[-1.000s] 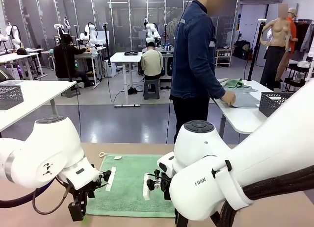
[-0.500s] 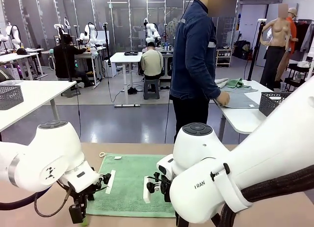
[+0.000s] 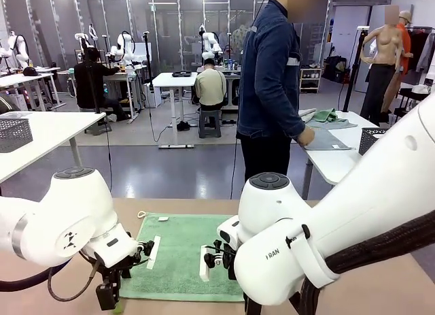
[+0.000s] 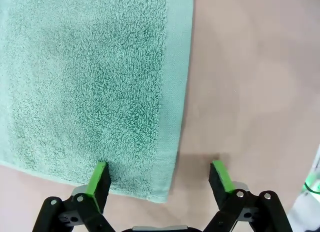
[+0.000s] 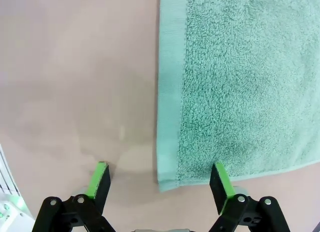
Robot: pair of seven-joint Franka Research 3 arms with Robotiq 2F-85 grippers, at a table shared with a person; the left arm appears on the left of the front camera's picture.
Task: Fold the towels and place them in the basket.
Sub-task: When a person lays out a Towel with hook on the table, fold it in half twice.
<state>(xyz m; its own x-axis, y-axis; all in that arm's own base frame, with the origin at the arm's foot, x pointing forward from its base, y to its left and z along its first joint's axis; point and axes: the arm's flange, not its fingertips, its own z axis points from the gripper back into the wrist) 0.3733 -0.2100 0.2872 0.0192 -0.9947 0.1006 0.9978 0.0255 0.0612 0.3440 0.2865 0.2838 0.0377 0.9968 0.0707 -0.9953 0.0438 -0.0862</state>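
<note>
While nothing is gripped yet, risks run like this: table is bare tan and slick-looking, so the mint green towel, lying flat and unfolded across its middle between the arms, probably slides rather than bunches if one side pinches first; left gripper has jaws wide, straddling a near corner, one pad over terry and the other over bare table; right gripper is the mirror case, jaws wide, one pad over the terry; closing from there likely scrapes the outer pad along the tabletop and may push the hem away instead of catching it; uneven grips mean a skewed fold; a shallow bite on the corner may slip out on lift; small white loop at the far-left corner could snag a finger when the near edge comes over.
</note>
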